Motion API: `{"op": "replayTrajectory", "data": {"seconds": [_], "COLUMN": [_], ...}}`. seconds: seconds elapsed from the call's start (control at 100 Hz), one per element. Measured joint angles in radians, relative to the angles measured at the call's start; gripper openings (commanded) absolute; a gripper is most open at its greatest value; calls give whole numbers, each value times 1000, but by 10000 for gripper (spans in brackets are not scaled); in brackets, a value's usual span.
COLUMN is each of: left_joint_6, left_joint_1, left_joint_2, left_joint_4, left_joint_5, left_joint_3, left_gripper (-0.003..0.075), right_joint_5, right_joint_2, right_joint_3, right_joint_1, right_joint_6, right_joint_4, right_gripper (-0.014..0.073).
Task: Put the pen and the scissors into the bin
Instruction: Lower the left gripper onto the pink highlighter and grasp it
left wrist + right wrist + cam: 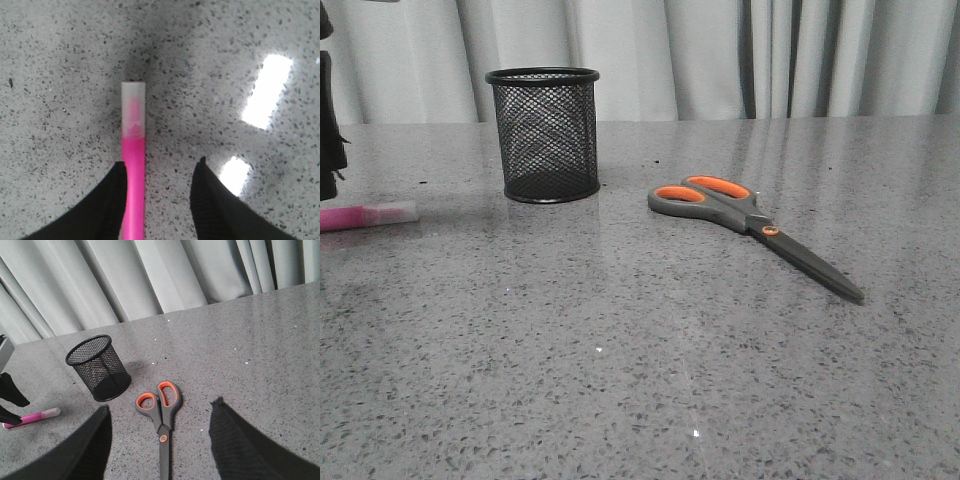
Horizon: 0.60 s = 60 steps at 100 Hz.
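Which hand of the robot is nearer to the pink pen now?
The left. The left hand is open just above the pen. The right hand is open, held back from the scissors, far from the pen.

Bin (543,134) upright with its mouth unobstructed for you, open table between it and scissors (750,222), pen (368,214) beside it, seemingly well apart

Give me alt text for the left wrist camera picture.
A slim bright pink pen with a translucent whitish cap lies on a speckled grey stone table below the open black fingers of the left gripper. Bright light reflections show on the table.
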Motion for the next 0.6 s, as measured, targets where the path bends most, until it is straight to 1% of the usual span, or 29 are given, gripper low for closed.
{"op": "replayTrajectory", "data": {"seconds": [0.13, 0.23, 0.6], "left_joint_6": [41, 60, 67], "left_joint_1": [29, 35, 36], "left_joint_2": [58, 92, 164], "left_joint_4": [-69, -92, -106], "left_joint_5": [58, 79, 55], "left_joint_3": [-51, -71, -105], "left_gripper": [281, 280, 270], "right_joint_5": [2, 2, 9], "right_joint_2": [12, 25, 52], "right_joint_3": [0, 0, 0], "right_joint_1": [0, 0, 0], "right_joint_6": [0, 0, 0], "right_joint_4": [0, 0, -1], "right_gripper": [390, 390, 390]}}
